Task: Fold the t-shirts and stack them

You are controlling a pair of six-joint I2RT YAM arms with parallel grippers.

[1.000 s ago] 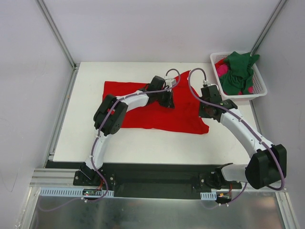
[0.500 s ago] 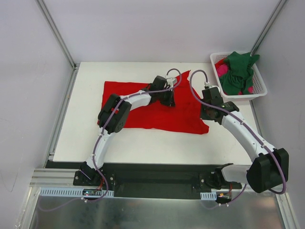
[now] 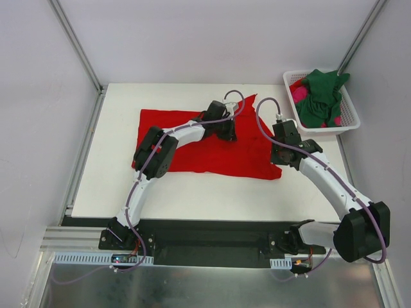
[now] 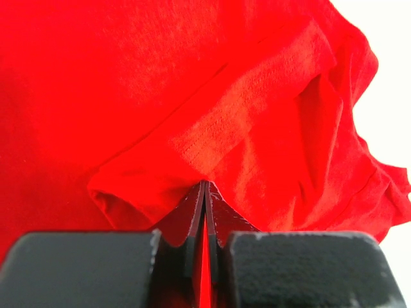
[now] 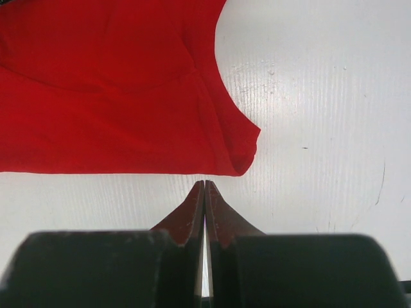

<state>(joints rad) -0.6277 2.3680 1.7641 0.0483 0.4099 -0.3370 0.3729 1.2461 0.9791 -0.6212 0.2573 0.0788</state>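
Left hand [image 4: 204, 187] on red t-shirt [image 4: 160, 83]

From above you cannot see the tips of the left gripper [image 4: 205, 187], and its arm [image 3: 183, 133] covers a strip of the red t-shirt [image 3: 218, 157]. In the basket [image 3: 334, 129] at the far right corner of the worktop [image 3: 192, 192], the green t-shirt [image 3: 321, 96] buries most of the magenta-pink t-shirt [image 3: 299, 95].

Robot lab: white-walled cell [image 3: 192, 38] w/ alu frame [image 3: 76, 43].

Red t-shirt [image 3: 212, 157], white basket [image 3: 352, 104] (green shirt [image 3: 321, 96], pink shirt [image 3: 299, 95])
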